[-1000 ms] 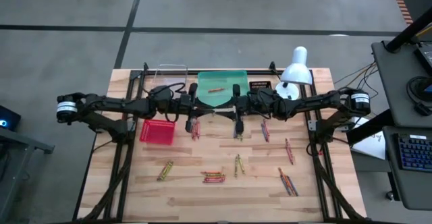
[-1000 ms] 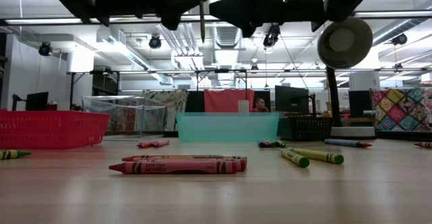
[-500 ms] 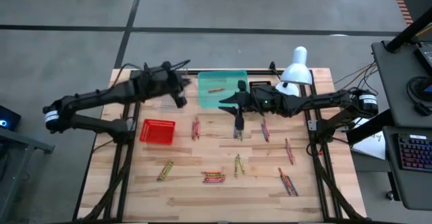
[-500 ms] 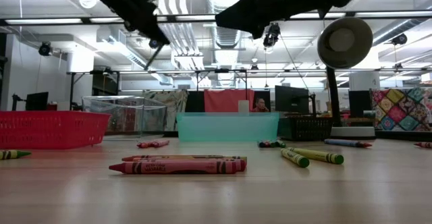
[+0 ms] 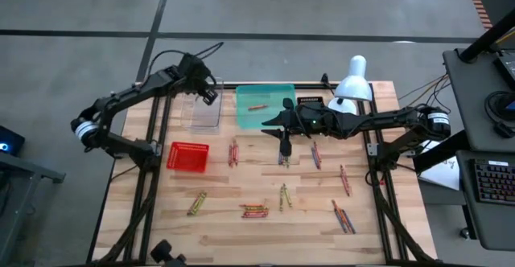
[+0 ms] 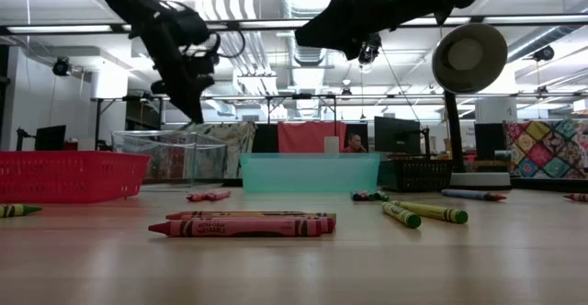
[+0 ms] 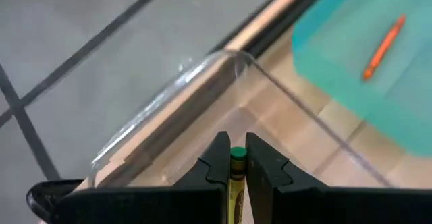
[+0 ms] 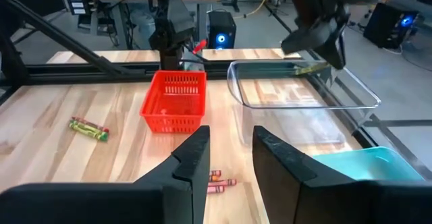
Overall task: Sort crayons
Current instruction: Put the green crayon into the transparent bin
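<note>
My left gripper (image 5: 211,96) is shut on a yellow-green crayon (image 7: 237,158) above the clear plastic tray (image 5: 203,110) at the table's far left. It also shows in the right wrist view (image 8: 317,42). My right gripper (image 5: 268,122) is open and empty, high above the near edge of the teal tray (image 5: 282,94), which holds one orange crayon (image 5: 257,106). Several small groups of crayons lie flat on the wood, among them red ones (image 5: 233,151), yellow-green ones (image 5: 284,195) and a pair (image 6: 243,224) near the front. My left gripper pinches the yellow-green crayon between its two fingers (image 7: 217,158). The crayon lies along the fingers, and its green end (image 7: 237,154) shows at their tips. It is lifted clear, over the clear tray.
A red mesh basket (image 5: 187,156) stands near the table's left edge. A small black basket (image 5: 311,103) and a white desk lamp (image 5: 351,86) stand at the far right. Dark frame rails run along the table's left and right sides.
My left gripper has gone from the middle of the table, beside the right arm, toward the far left corner with the crayon in its fingers, and now hangs over the clear tray. My right gripper has stayed by the teal tray.
</note>
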You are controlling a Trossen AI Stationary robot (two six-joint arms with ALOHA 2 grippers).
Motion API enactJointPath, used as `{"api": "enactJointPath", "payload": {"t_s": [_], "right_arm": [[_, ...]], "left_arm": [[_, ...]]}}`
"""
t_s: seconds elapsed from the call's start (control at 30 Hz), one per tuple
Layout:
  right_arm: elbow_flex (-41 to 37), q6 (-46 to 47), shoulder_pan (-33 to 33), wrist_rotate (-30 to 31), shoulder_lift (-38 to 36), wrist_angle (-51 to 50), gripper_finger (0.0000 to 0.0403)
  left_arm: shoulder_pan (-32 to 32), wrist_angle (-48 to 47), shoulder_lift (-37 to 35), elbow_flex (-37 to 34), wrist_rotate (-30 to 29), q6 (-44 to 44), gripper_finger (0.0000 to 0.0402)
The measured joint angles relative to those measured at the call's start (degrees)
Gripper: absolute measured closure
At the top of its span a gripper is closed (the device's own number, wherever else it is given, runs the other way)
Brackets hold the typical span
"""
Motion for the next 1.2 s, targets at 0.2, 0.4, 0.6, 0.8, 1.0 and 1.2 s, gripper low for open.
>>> {"api": "enactJointPath", "payload": {"t_s": [0.2,0.4,0.6,0.8,1.0,1.2], "right_arm": [[0.0,0.0,0.0,0.0,0.0,0.0,0.0305],[0.0,0.3,0.0,0.0,0.0,-0.1,0.0309],[0.0,0.6,0.0,0.0,0.0,-0.1,0.0304],[0.0,0.9,0.0,0.0,0.0,-0.3,0.0305],[0.0,0.9,0.0,0.0,0.1,-1.2,0.0301],[0.0,1.6,0.0,0.0,0.1,-1.2,0.0299]], "left_arm": [[0.1,-1.1,3.8,0.0,0.1,14.9,0.0401],[0.2,-2.5,4.0,0.0,0.2,26.5,0.0401],[0.3,-1.0,4.1,0.0,0.1,27.7,0.0391],[0.3,1.4,5.2,0.0,-2.3,25.2,0.0373],[0.3,1.4,5.8,0.0,-4.1,24.4,0.0350],[0.3,1.3,5.7,0.0,-6.5,22.9,0.0334]]}}
